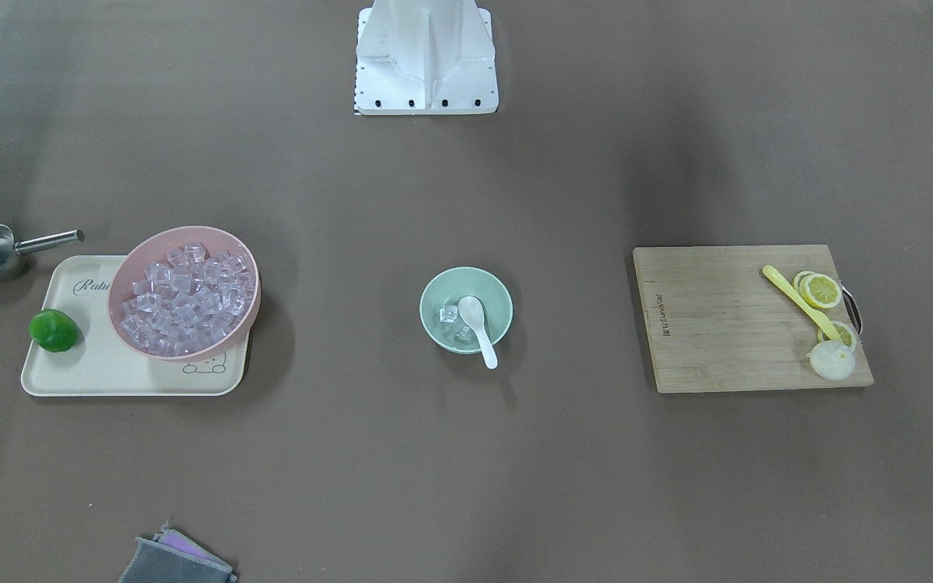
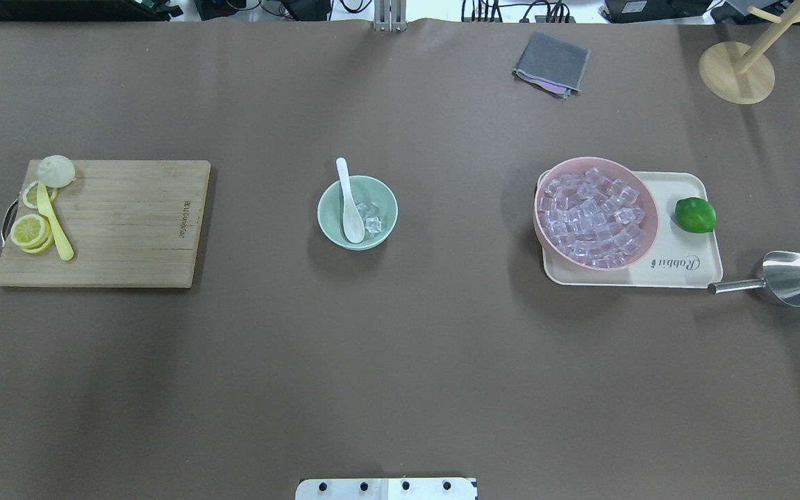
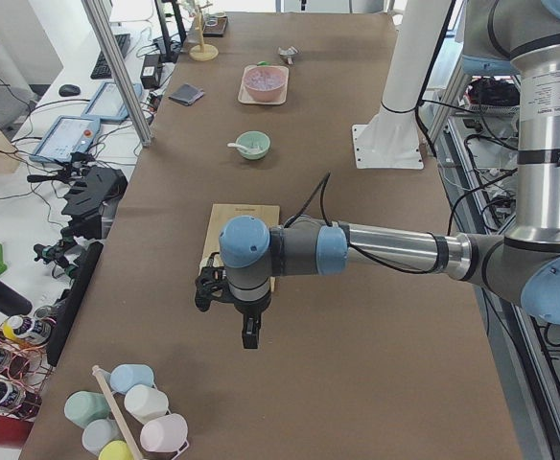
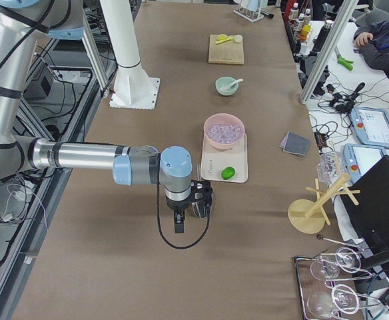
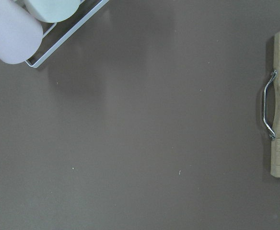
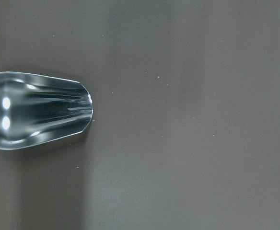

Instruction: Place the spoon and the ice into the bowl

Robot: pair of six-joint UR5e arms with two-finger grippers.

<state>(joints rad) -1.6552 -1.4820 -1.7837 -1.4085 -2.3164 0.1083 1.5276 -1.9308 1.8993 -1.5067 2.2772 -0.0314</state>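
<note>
The mint-green bowl (image 1: 496, 301) stands at mid-table, also in the overhead view (image 2: 386, 208). The white spoon (image 1: 479, 324) lies with its scoop inside the bowl and its handle over the rim. A few clear ice cubes (image 1: 452, 316) lie in the bowl beside the scoop. Neither gripper shows in the front or overhead views. My left gripper (image 3: 249, 337) hangs past the cutting board, far from the bowl; I cannot tell whether it is open. My right gripper (image 4: 178, 224) hangs over the metal scoop, also far from the bowl; I cannot tell whether it is open.
A pink bowl (image 2: 595, 212) full of ice cubes and a lime (image 2: 695, 214) sit on a cream tray (image 2: 692, 271). A metal scoop (image 2: 785, 278) lies beside it. A cutting board (image 2: 122, 222) holds lemon slices and a yellow spoon (image 2: 53, 226). A grey cloth (image 2: 551, 64) lies far back.
</note>
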